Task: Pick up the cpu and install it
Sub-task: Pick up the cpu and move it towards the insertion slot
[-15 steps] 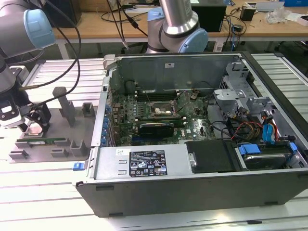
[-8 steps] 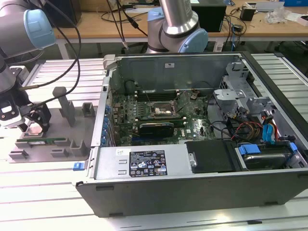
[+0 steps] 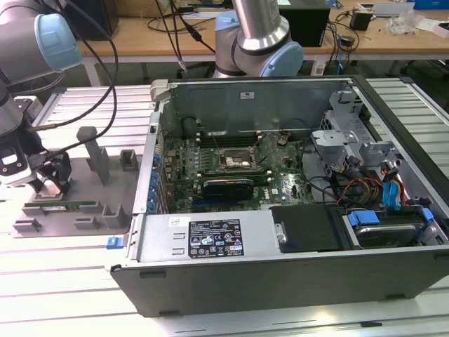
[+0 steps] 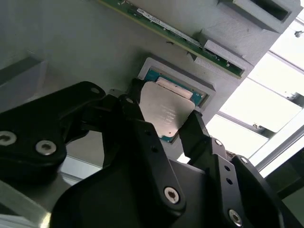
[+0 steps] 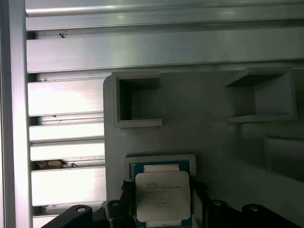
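Pick-up step — hand [image 4: 164, 115] spread astride the cpu [image 5: 163, 194], at 9 o'clock of the case [image 3: 210, 281]; likely needs an even pinch, straight lift.

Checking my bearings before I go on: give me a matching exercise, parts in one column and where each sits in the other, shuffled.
1 cpu
2 memory stick
3 socket frame

a on the motherboard inside the case
b in a square recess of the grey holder
c lying along the grey holder, outside the recess

Pairs: 1-b, 2-c, 3-a
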You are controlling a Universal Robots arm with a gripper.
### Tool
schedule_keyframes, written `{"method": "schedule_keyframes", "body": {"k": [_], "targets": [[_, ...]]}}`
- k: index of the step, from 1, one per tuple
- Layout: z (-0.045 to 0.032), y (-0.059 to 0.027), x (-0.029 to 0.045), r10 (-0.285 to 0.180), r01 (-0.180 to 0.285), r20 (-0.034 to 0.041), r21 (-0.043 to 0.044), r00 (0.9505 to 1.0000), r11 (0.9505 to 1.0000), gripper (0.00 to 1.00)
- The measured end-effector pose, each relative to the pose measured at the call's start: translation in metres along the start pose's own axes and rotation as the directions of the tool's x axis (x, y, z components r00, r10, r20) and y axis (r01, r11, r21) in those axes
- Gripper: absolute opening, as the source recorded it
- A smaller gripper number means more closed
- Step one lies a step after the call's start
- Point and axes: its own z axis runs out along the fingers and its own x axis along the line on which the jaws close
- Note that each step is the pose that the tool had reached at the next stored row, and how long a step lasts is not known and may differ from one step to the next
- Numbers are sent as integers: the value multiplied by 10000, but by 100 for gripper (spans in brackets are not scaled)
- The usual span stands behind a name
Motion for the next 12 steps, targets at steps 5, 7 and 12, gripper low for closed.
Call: {"method": "schedule_keyframes", "body": {"k": [5,7,12], "targets": [[1,0,0,0,0,1,-1,10000,10000,55],[2,0,0,0,0,1,-1,10000,10000,55],[3,0,-1,0,0,3,-2,10000,10000,62]]}}
